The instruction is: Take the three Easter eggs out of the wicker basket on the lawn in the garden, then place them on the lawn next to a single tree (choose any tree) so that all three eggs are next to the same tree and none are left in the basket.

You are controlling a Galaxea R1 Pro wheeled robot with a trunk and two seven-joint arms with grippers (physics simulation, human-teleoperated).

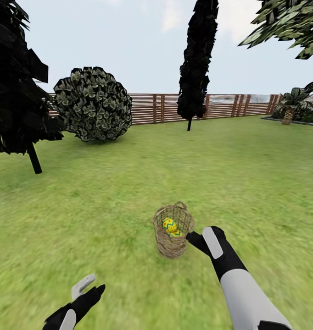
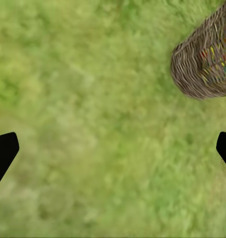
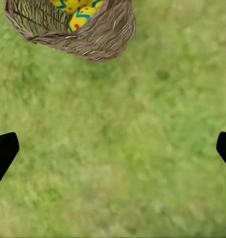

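Note:
The wicker basket [image 1: 173, 231] stands upright on the lawn [image 1: 106, 197] just ahead of me. Yellow Easter eggs [image 1: 171, 226] with blue zigzags and red spots lie inside it; I make out at least two. My right gripper [image 1: 192, 238] hovers open, close beside the basket's right rim. In the right wrist view the basket [image 3: 88, 37] and its eggs [image 3: 79, 18] sit beyond the widely parted fingertips [image 3: 3, 148]. My left gripper [image 1: 89, 287] is low at the near left, open and empty, well apart from the basket [image 2: 202, 62].
A leafy green canopy [image 1: 289, 23] reaches in at the top right, its trunk out of view. Dark cypress-like trees [image 1: 198, 59] [image 1: 14, 82], a round bush [image 1: 92, 103], a palm-like plant [image 1: 292, 104] and a brown slatted fence [image 1: 161, 107] line the far lawn.

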